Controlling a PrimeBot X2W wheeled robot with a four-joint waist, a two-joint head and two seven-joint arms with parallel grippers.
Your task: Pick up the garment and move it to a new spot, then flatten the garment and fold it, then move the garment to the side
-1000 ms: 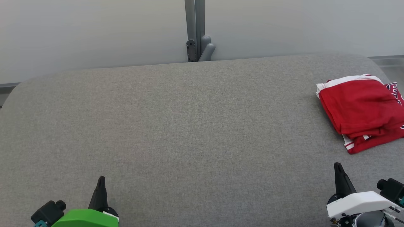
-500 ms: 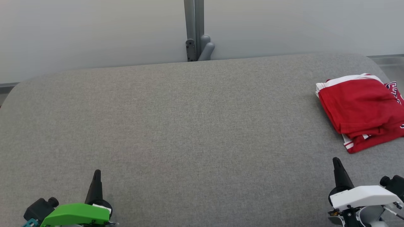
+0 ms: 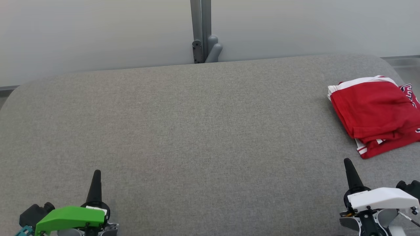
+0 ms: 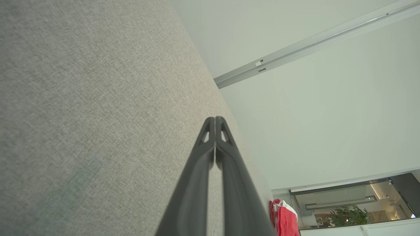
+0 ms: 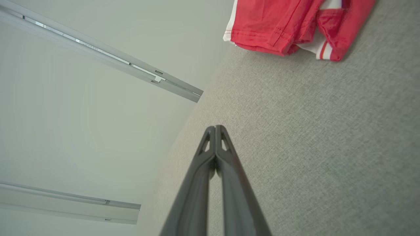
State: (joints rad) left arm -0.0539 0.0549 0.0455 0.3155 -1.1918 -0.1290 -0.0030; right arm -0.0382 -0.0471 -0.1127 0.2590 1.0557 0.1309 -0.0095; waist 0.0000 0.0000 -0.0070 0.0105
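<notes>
The garment is red with white trim and lies folded at the right edge of the grey table. In the right wrist view the garment sits at the top, and in the left wrist view the garment peeks in at the bottom right. My left gripper is at the lower left, shut and holding nothing, far from the garment. My right gripper is at the lower right, also shut with nothing in it, a short way in front of the garment. Both wrist views show the left gripper and the right gripper with fingers pressed together.
A grey post with a bracket stands behind the table's far edge against a pale wall. The table's back corners are rounded. A wide stretch of grey cloth lies between the two grippers.
Both grippers have crept forward over the table, fingers staying shut. The garment has not moved; the view has shifted very slightly.
</notes>
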